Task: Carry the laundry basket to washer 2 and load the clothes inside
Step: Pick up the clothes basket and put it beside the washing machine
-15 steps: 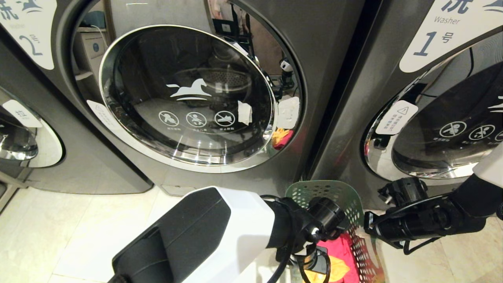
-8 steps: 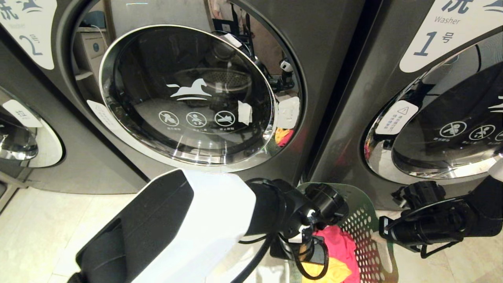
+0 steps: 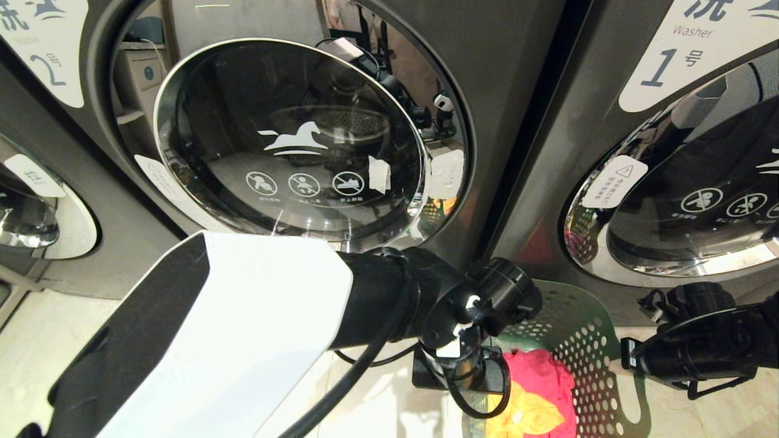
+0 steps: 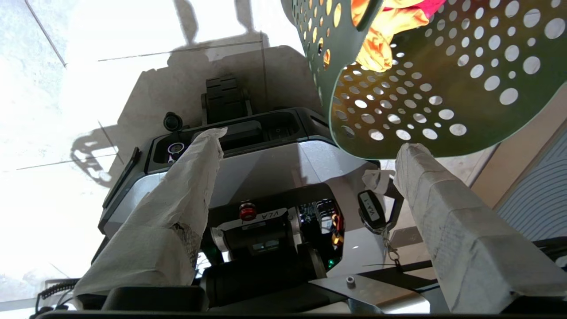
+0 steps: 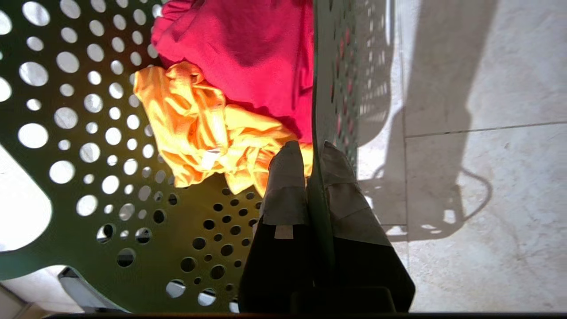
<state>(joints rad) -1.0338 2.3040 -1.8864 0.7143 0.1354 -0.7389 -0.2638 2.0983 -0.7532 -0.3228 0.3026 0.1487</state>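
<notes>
The dark green laundry basket [image 3: 584, 340] stands on the floor at the lower right, in front of the gap between the two washers. It holds a pink-red garment [image 3: 541, 377] and a yellow garment [image 3: 529, 417]. My right gripper [image 5: 310, 150] is shut on the laundry basket's wall [image 5: 57, 261], one finger inside by the yellow garment [image 5: 190, 119] and one outside. My left gripper [image 4: 312, 141] is open and empty beside the laundry basket's outer wall [image 4: 443, 102]. Washer 2 [image 3: 48, 55] has its round glass door [image 3: 286, 146] closed.
Washer 1 [image 3: 681, 55] stands to the right, door closed. Another machine's door [image 3: 24, 219] shows at the far left. Pale floor tiles [image 3: 36, 353] lie in front. My own base [image 4: 266, 164] sits beyond the left fingers, with a key fob [image 4: 371, 212] hanging there.
The laundry basket and my right gripper have shifted to the right together. My left forearm has swung left and closer to the camera, its gripper still open.
</notes>
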